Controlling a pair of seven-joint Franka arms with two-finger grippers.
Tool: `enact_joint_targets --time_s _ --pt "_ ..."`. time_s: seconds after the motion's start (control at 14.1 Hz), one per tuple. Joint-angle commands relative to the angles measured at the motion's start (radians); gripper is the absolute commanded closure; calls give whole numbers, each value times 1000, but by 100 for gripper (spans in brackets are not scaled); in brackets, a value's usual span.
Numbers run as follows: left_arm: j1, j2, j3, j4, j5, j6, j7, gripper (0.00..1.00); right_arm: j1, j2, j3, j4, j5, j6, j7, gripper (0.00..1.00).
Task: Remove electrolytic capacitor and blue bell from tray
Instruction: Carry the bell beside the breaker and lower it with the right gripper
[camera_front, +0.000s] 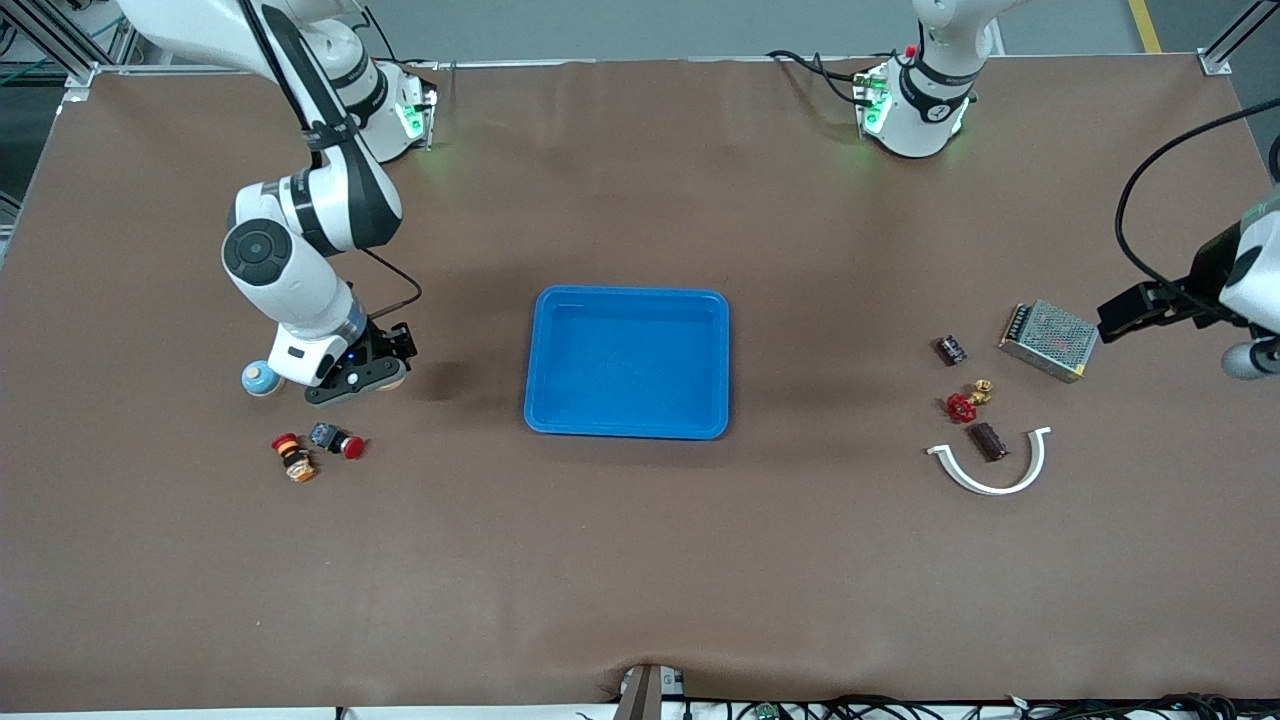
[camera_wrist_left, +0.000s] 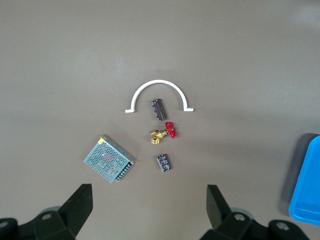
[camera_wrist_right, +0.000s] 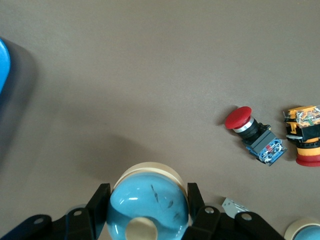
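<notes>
A blue tray (camera_front: 628, 362) sits in the middle of the brown table (camera_front: 640, 560), and everything else is placed around it.

Toward the right arm's end of the table from the tray, the right claw (camera_front: 372, 378) is up above the table, clenched on a blue bell (camera_wrist_right: 148, 212) with a cream base and knob; in the right wrist view its black fingers (camera_wrist_right: 98, 204) press both sides of the dome. A second blue bell (camera_front: 260, 378) stands just beside this arm, farther from the tray. Nearer the front camera than the claw lie a red push button (camera_front: 337, 440) on a black and blue body and, beside it, an orange and red switch (camera_front: 294, 458).

Toward the left arm's end of the table from the tray, the left claw (camera_wrist_left: 149, 206) hangs in the air with its fingers spread wide, holding nothing. A dark capacitor (camera_front: 951, 349) lies on the table there, closest to the tray of the group. Beside it, farther from the tray, is a metal mesh box (camera_front: 1048, 340). Nearer the front camera than the capacitor is a small brass valve (camera_front: 969, 400) with a red handle, then a second dark capacitor (camera_front: 988, 441) lying inside the curve of a white half ring (camera_front: 995, 466).
</notes>
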Motion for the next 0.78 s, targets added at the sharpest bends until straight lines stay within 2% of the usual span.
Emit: enact_joint_targets --time_s 0.0,0.14,0.36,0.57,0.71 --pt "8 -53 7 -10 -30 -19 33 0 -34 19 16 -26 3 59 -42 61" --pt "-50 -87 65 -22 -41 -22 34 0 -43 48 16 -27 3 88 -57 61" --pt "-217 -115 238 -22 -67 -62 36 0 -43 94 16 -26 3 134 -59 61" --pt "-338 -145 378 -50 -113 -64 38 0 -43 143 16 -26 3 188 -59 61" --pt "-378 -167 432 -71 -139 -64 36 0 -43 164 17 -26 1 206 -59 60"
